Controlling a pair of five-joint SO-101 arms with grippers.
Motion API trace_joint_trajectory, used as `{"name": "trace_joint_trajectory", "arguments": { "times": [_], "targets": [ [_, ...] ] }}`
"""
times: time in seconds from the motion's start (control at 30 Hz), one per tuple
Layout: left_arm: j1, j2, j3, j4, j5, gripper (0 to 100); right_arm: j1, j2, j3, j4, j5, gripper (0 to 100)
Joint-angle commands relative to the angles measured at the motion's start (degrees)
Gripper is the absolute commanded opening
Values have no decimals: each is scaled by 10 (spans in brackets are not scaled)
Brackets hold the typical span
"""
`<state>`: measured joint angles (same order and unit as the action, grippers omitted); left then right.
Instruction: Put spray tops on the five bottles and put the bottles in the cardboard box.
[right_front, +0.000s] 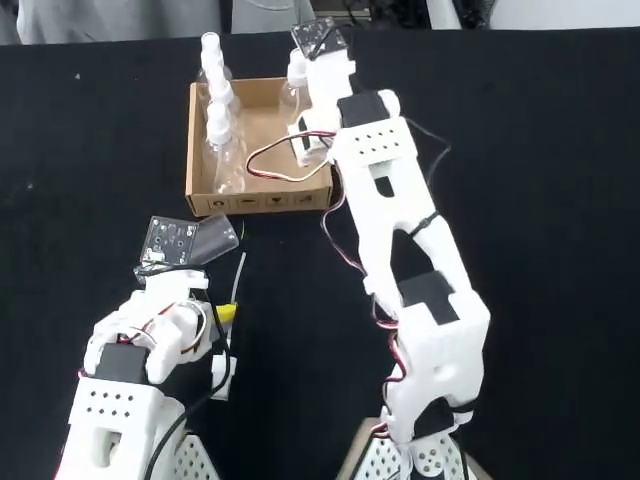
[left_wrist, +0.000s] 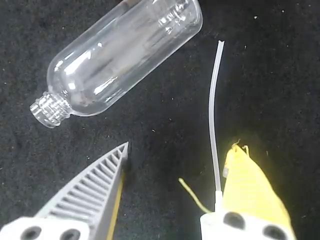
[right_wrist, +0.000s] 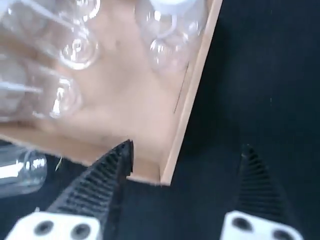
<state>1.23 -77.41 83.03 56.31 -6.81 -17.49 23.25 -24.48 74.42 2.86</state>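
Left gripper (left_wrist: 180, 147), jaws apart and holding nothing, hovers over the bench (right_front: 540, 200) at about 7 o'clock in the high view. An uncapped bottle (left_wrist: 120, 55) lies on its side toward 12 o'clock from it, apart from both fingers, its threaded neck bare. A spray top's dip tube (left_wrist: 214, 110) runs along the bench beside the yellow-taped finger; we cannot tell whether the spray head itself touches the gripper. Right gripper (right_wrist: 187, 145), jaws likewise apart and empty, sits over the 3 o'clock wall of the cardboard box (right_front: 258, 200), which stands near 11 o'clock and holds what we count as four capped bottles (right_front: 226, 150).

We judge the step in hand to be the fitting of the fifth and last spray top, with boxing to follow. The next move calls for a grasp on the spray head and a steady hold on the round bottle, which may roll. The thin, slightly bowed tube must then be lined up with the narrow neck before it can enter.
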Motion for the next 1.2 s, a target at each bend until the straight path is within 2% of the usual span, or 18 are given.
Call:
{"name": "trace_joint_trajectory", "arguments": {
  "times": [0.0, 0.23, 0.4, 0.57, 0.8, 0.93, 1.17],
  "targets": [
    [6, -8, -6, -6, -1, 281, 0, -60, -18, 40, 25, 276],
    [-37, -9, -14, -6, 3, 281, -2, -106, -18, 113, 40, 276],
    [-44, -9, -19, -6, 4, 281, -40, -132, -18, 153, 40, 276],
    [-45, -9, -32, 19, 4, 281, -77, -145, -18, 198, 82, 276],
    [-124, -9, -48, 18, 7, 281, -106, -145, -23, 244, 126, 276],
    [-157, -9, -47, -4, 45, 281, -128, -145, -21, 259, 148, 276],
    [-196, -9, -44, -25, 53, 281, -156, -167, 0, 264, 152, 276]
  ]
}}
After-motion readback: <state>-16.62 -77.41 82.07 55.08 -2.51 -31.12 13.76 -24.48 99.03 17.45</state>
